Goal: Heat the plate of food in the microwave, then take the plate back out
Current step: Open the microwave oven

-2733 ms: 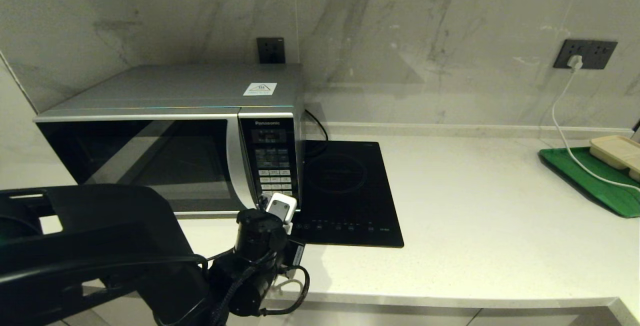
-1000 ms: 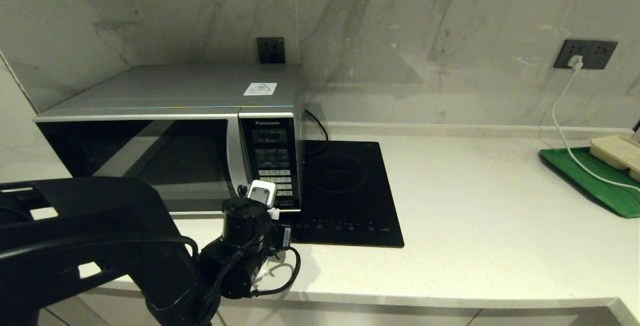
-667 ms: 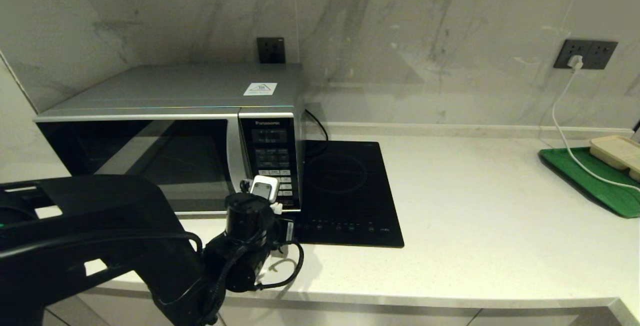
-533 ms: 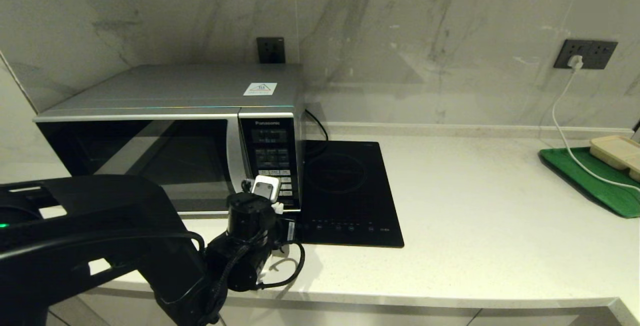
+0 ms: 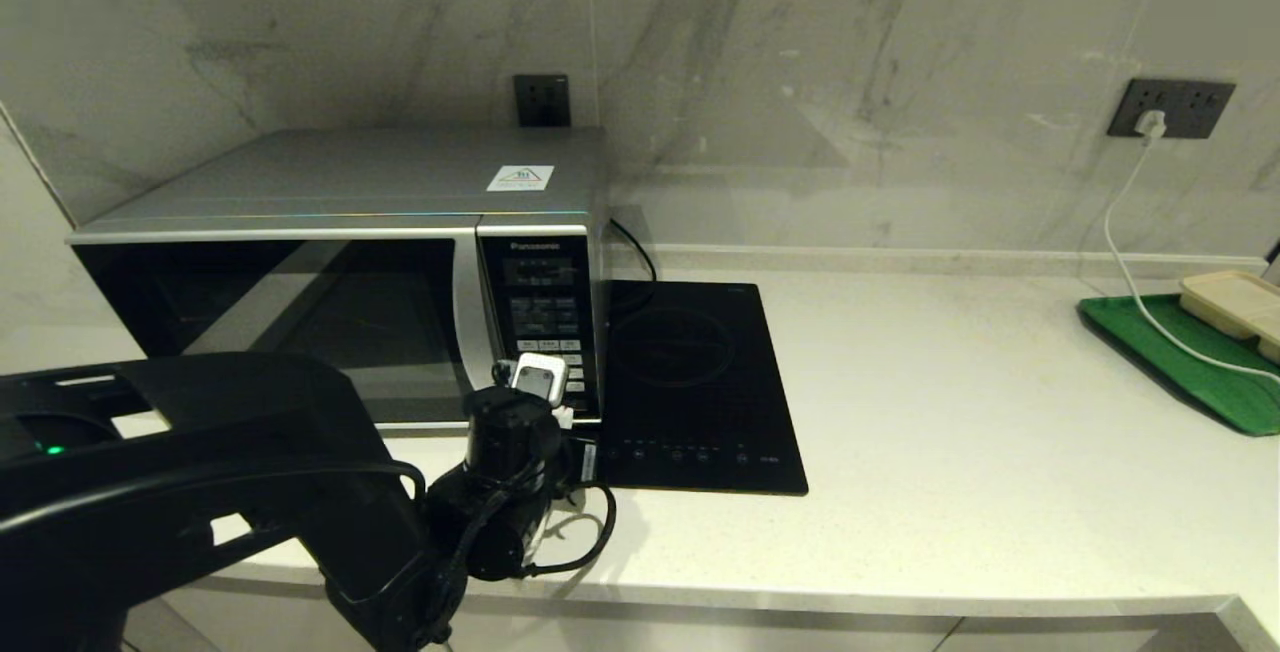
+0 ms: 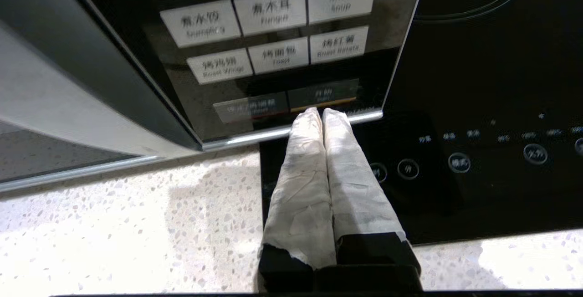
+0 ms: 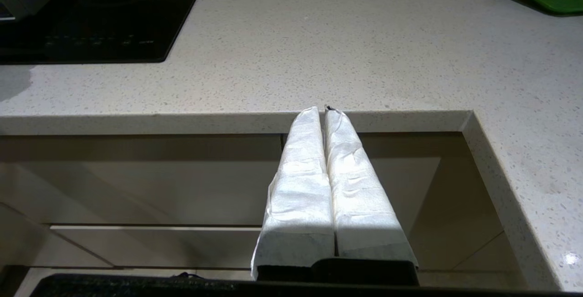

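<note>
The silver microwave (image 5: 330, 232) stands at the counter's left with its dark glass door closed. The plate of food is out of view. My left arm's wrist (image 5: 510, 452) reaches in front of the keypad panel (image 5: 545, 322). In the left wrist view my left gripper (image 6: 321, 112) is shut with nothing between its wrapped fingers. Its tips sit at the lower edge of the bottom-row dark button (image 6: 322, 95) with the orange line. My right gripper (image 7: 322, 110) is shut and empty, held higher than the counter top, just out past its front edge.
A flat black induction cooktop (image 5: 690, 382) lies directly right of the microwave. At the far right a green tray (image 5: 1180, 357) carries a beige compartment tray (image 5: 1235, 302). A white cable (image 5: 1130, 262) runs from the wall socket down to it.
Over the last second my left wrist has slid slightly right along the bottom of the keypad. The fingers stayed shut and the door stayed closed.
</note>
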You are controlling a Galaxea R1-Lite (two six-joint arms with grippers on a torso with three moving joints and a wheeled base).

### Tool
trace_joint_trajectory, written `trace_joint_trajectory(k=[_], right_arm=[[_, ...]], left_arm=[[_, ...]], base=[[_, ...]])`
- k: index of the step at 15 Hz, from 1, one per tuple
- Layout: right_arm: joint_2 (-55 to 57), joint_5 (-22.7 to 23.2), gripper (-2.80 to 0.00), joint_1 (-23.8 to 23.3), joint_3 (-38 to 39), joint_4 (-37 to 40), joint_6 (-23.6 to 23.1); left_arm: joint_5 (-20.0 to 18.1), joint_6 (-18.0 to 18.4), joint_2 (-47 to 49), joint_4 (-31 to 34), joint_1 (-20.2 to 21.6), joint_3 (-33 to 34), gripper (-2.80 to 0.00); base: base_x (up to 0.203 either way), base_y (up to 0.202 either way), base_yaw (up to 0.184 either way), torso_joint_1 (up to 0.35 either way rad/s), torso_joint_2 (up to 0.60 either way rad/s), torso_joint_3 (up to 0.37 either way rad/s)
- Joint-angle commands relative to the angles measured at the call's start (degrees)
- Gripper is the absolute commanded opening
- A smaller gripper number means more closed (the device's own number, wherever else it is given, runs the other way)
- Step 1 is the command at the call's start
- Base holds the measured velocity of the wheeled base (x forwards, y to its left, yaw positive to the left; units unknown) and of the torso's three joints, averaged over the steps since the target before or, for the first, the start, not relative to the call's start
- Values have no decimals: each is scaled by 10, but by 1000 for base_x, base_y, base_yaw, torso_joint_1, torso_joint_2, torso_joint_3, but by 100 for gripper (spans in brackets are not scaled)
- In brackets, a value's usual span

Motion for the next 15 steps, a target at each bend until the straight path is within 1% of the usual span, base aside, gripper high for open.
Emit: trace_joint_trajectory(k=[1,15], right_arm=[[0,0,-280,0,0,0,0],[0,0,-280,0,0,0,0]], left_arm=[[2,-1,2,-4,0,-6,-280],[2,-1,17,-5,2,-15,-280]], base=[[0,0,0,0,0,0],[0,0,0,0,0,0]])
